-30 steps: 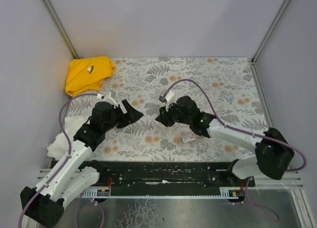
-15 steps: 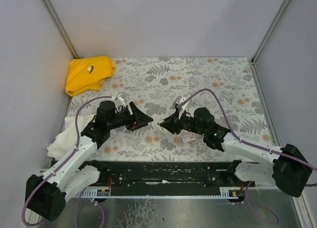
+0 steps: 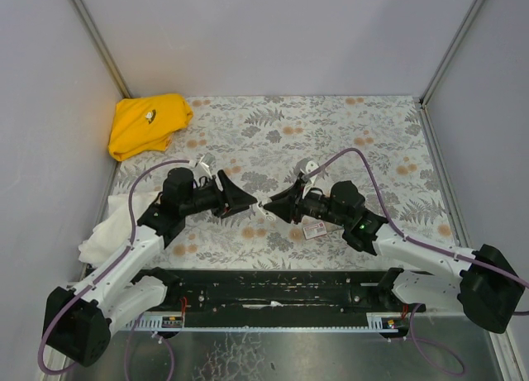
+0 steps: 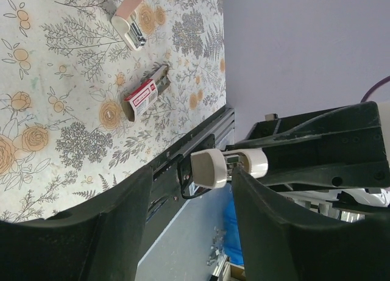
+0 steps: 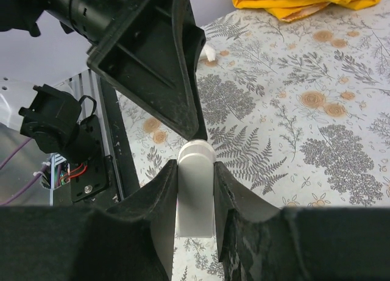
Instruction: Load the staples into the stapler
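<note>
My right gripper (image 5: 195, 166) is shut on the stapler (image 5: 195, 192), a small white rounded piece held above the floral table. In the left wrist view the stapler (image 4: 212, 168) shows a metal part between two white halves. My left gripper (image 4: 192, 170) is open, its fingertips on either side of the stapler's free end, not touching it. In the top view the two grippers, left (image 3: 248, 201) and right (image 3: 271, 206), meet tip to tip mid-table. The red-and-white staple box (image 3: 314, 229) lies under the right arm, its grey tray partly out (image 4: 159, 78). I cannot make out a staple strip.
A small pink-and-white piece with dark metal (image 4: 129, 26) lies on the table beyond the box. A yellow cloth (image 3: 147, 123) sits at the back left, a white cloth (image 3: 103, 232) at the left edge. The black rail (image 3: 264, 286) runs along the near edge.
The right arm has come up and the left has moved across toward it. The left gripper's open fingers now flank the stapler's end. The right gripper stays shut on the stapler.
</note>
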`<state>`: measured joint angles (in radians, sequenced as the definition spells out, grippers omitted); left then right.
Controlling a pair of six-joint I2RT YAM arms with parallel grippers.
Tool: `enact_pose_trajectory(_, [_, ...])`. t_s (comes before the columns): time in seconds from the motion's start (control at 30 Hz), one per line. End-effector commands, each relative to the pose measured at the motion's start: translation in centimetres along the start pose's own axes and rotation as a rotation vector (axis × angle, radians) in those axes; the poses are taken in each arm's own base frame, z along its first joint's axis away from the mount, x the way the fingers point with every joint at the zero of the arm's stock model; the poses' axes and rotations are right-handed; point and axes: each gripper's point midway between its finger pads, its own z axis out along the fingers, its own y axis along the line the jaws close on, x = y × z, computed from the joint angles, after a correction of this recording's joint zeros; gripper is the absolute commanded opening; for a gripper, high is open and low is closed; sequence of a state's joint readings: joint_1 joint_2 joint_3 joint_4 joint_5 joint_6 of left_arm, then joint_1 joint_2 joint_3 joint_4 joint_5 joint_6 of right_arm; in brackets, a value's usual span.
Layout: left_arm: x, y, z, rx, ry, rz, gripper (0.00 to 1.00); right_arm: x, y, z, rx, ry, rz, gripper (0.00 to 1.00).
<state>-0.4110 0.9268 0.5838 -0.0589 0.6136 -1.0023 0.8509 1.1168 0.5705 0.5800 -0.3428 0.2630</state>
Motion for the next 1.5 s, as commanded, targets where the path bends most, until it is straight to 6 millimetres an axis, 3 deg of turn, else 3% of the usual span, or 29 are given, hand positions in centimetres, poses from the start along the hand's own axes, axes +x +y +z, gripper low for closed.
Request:
enact_pose_trajectory(0.0, [-0.1,-0.4,0.2,0.047,-0.003,0.007,0.53,-3.0,1.7,-0.3,-0.065,-0.105,-0.032,0.00])
enact_pose_trajectory(0.43, [0.3,-0.5,0.4,0.073,0.025,0.011,0.53,-3.4,1.8,-0.8,-0.059,-0.105,-0.041,0.00])
enact_pose_trajectory(0.63, [0.1,-2.8,-0.1,0.146,0.022,0.075,0.56,-2.1,1.2,-0.3,-0.039,-0.059,-0.039,0.00])
enact_pose_trajectory(0.73, [0.1,-2.9,-0.1,0.141,0.025,0.087,0.56,-2.1,1.2,-0.2,-0.043,-0.063,-0.032,0.00])
enact_pose_trajectory(1.13, [1.5,-0.6,1.0,0.076,0.084,0.045,0.55,-3.0,1.0,-0.7,-0.019,-0.083,-0.048,0.00])
enact_pose_trajectory(1.47, [3.4,2.3,2.3,-0.024,0.120,0.042,0.56,-5.8,0.7,-2.8,0.067,-0.116,-0.088,0.00])
